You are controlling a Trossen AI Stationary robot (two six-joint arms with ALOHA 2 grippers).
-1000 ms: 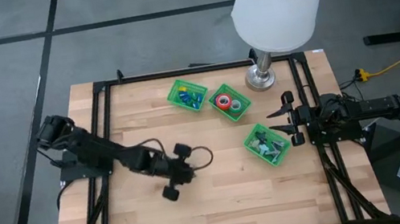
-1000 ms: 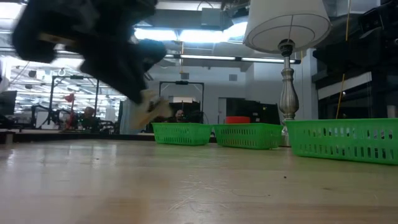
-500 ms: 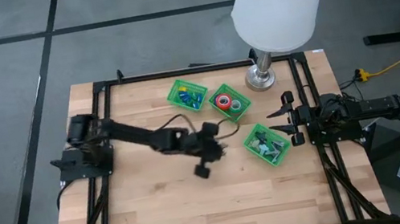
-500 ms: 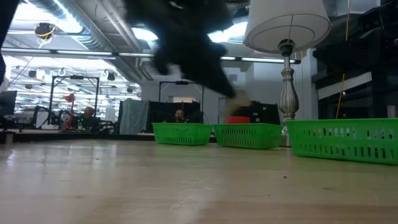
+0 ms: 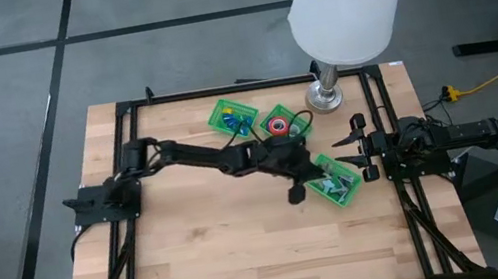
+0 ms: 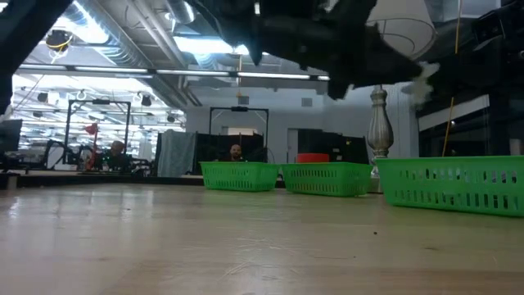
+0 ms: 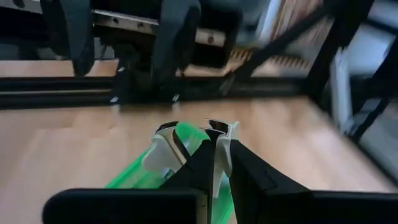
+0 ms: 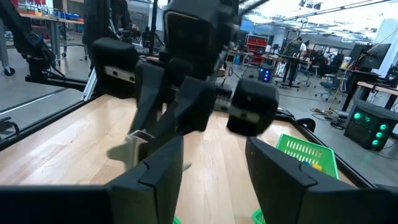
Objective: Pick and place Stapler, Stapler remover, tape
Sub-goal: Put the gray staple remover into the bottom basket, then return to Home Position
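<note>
Small white thing (image 7: 163,149) held in clenched left pincer (image 5: 308,178) above green tray (image 5: 337,190), left arm stretched across table (image 5: 187,251), right pincer (image 5: 350,150) parted, waiting beside tray

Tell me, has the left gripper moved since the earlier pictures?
Yes. In the high view the left gripper has swept rightward across the table, from the left side toward the green tray nearest the waiting right gripper.

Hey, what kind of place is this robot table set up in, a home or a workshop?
Probably a robotics lab or open workshop, not a home. Beyond the wooden table there are exposed ceiling ducts, rows of workbenches with equipment, and people at desks with monitors.
</note>
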